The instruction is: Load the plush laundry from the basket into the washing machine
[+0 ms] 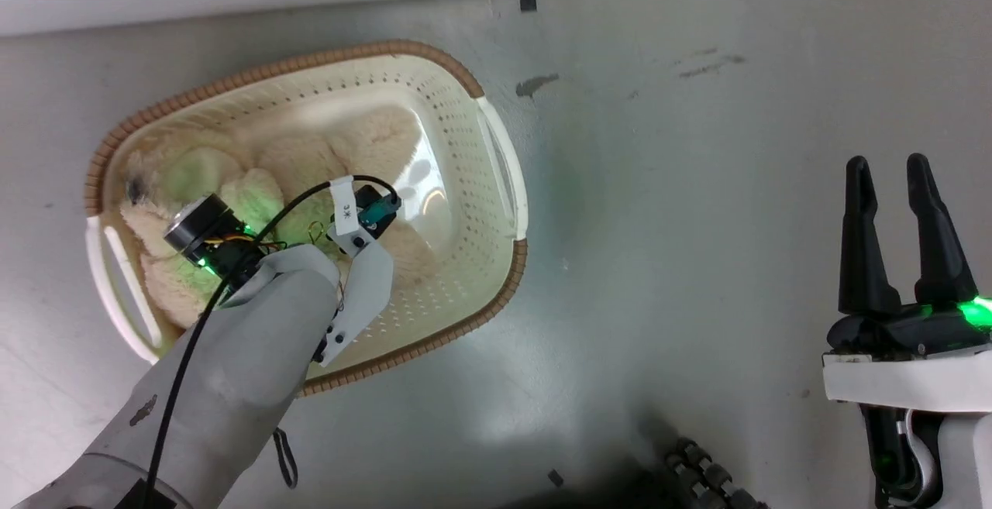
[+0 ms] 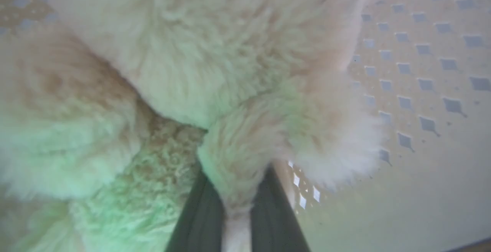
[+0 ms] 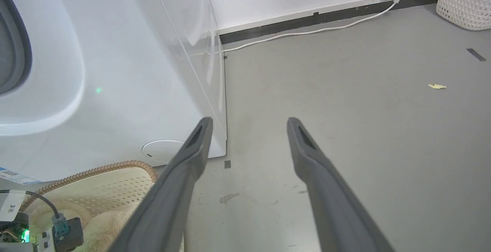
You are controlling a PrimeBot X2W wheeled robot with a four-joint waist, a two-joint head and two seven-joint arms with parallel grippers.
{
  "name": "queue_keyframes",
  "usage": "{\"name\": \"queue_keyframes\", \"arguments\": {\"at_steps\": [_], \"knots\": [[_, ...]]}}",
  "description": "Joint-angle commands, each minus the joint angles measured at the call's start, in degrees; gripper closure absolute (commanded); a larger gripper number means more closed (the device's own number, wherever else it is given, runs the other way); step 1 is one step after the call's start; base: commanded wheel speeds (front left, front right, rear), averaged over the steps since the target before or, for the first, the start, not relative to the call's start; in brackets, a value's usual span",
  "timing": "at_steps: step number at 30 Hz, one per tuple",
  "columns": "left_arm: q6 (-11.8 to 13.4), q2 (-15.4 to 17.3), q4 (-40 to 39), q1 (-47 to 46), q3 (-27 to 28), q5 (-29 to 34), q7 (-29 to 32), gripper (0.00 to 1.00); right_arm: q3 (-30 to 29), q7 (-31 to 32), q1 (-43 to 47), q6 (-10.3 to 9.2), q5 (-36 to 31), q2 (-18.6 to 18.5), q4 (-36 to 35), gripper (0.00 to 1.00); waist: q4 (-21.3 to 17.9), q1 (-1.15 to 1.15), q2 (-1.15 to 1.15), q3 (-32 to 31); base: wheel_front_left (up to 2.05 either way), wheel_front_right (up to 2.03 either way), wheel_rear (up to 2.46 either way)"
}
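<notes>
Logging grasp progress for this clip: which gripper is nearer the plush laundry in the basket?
Left. The left gripper is down in the basket, jaws pinching a fold of the plush laundry. The right gripper hangs open over the floor, off the basket's right side.

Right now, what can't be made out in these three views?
Tips of the left gripper fingers: left wrist view, buried in the plush laundry; head view, behind its wrist.
Washing machine drum: right wrist view, cut off by the left edge.
Basket floor: head view, mostly under plush and glare.
</notes>
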Motion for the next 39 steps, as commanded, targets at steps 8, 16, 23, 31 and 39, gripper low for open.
{"name": "queue_keyframes", "arguments": {"at_steps": [8,16,23,31,39], "knots": [[0.10,-1.86,0.09,3.20,1.33,-3.65,-5.77,1.00,0.02,-0.26,-0.59,0.05,-0.78,-0.10,1.09,0.00,3.21,0.00,0.00,-8.13,0.00,0.00,0.00],[-0.64,-5.49,0.58,6.50,2.25,-7.62,-11.80,1.00,0.38,-0.26,1.03,0.05,-2.70,-0.10,2.88,0.00,7.27,0.00,0.00,-16.94,0.00,0.00,0.00],[1.07,-8.75,0.38,10.02,6.02,-12.85,-19.09,1.00,-0.02,-0.26,3.80,0.05,-3.81,-0.10,4.54,0.00,10.57,0.00,0.00,-23.79,0.00,0.00,0.00],[2.76,-10.84,-1.09,13.47,11.04,-18.53,-26.77,1.00,-1.46,-0.26,7.05,0.05,-4.17,-0.10,6.90,0.00,13.94,0.00,0.00,-30.61,0.00,0.00,0.00],[3.82,-11.61,-4.75,16.88,15.37,-22.93,-34.04,1.00,-2.32,-0.26,10.12,0.05,-4.14,-0.10,8.79,0.00,16.04,0.00,0.00,-36.70,0.00,0.00,0.00]]}}
